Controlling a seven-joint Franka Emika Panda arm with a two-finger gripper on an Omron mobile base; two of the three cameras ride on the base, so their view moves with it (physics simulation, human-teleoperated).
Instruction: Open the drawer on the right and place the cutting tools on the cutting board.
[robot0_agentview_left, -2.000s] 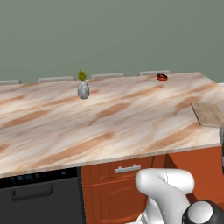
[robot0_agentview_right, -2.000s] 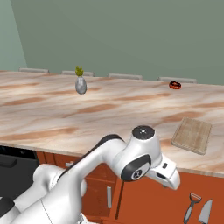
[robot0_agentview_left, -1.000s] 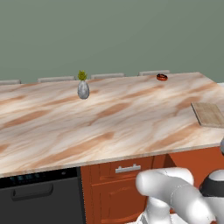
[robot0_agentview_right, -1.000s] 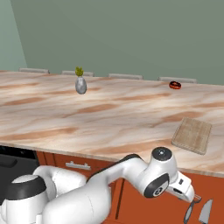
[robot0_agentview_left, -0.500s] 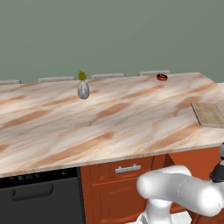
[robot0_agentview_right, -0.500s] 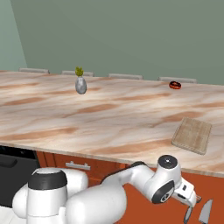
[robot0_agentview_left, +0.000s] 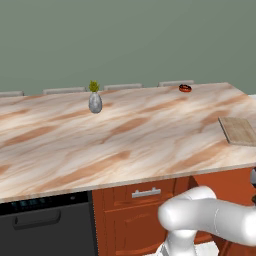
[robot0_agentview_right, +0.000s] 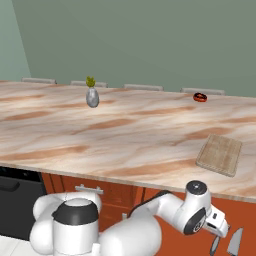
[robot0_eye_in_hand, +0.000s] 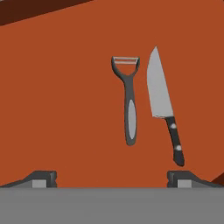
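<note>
Reaching lower than in the earlier frames, the arm had swung down and to the right below the counter (robot0_agentview_right: 125, 145) edge, and the hand (robot0_eye_in_hand: 112, 177) now hung over the open drawer (robot0_eye_in_hand: 52, 100). Two seconds before, the wrist stood level with the counter edge; since then it dropped toward the drawer, in the right base view. Nothing on the counter moved.

Fingers (robot0_eye_in_hand: 41, 178) stood wide apart, gripping nothing.

Drawer contents, seen from the hand: a grey peeler (robot0_eye_in_hand: 128, 100) straight ahead of the hand, and a knife (robot0_eye_in_hand: 164, 107) with a black handle just beside it toward the right finger. The two lay side by side, apart, blades pointing away from the hand.

In the right base view both tools showed just beyond the hand. The cutting board (robot0_agentview_right: 220, 154) lay bare on the counter, up and behind the hand. A small vase (robot0_agentview_right: 92, 96) and a red dish (robot0_agentview_right: 200, 97) sat farther off.
</note>
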